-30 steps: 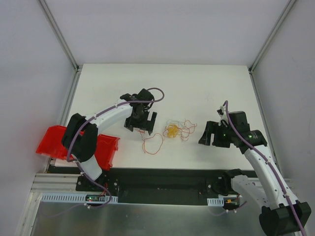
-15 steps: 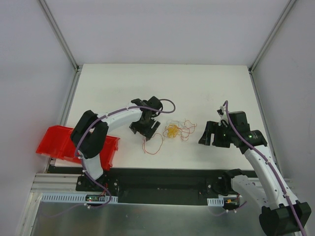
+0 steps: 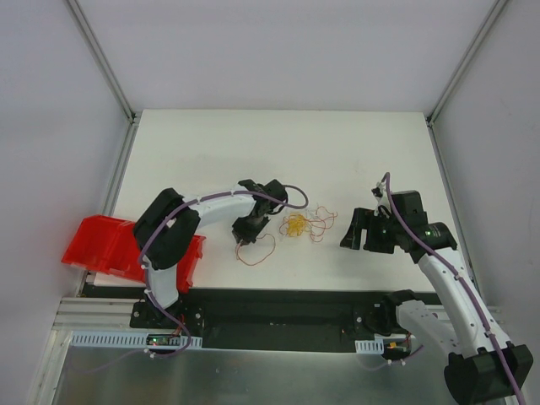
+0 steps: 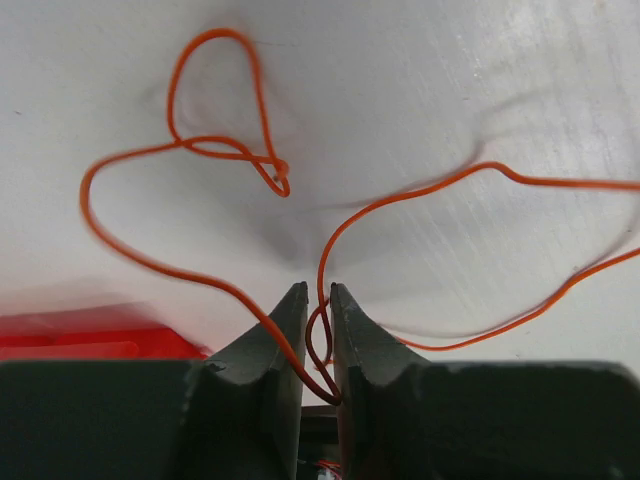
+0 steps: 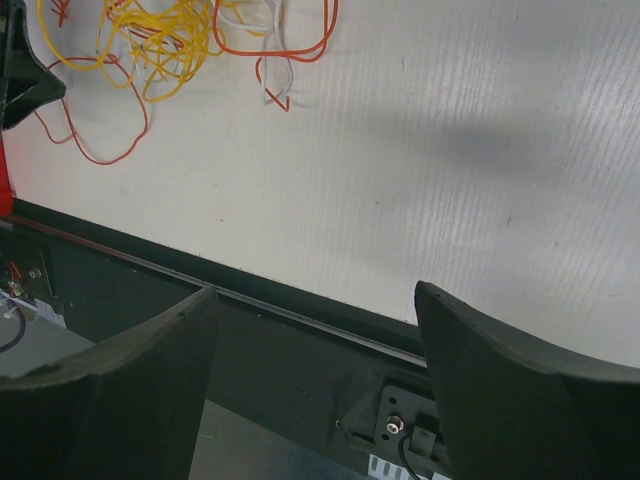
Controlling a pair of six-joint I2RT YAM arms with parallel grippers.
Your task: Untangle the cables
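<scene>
The cables (image 3: 297, 224) lie in a loose tangle on the desk (image 3: 337, 152); one red strand (image 4: 278, 175) lies apart from the tangle on my left arm's side. My left tool (image 4: 317, 292) has its jaws narrowly apart around that strand — whether it is truly pinched I cannot tell. I'd grip firmly, then draw slowly away from the tangle, minding the strand's small knot. My right tool (image 5: 315, 292) hangs released beyond the tangle — free to pin it. A red bin (image 3: 93, 245), well apart from the tangle, lies along that pull.
</scene>
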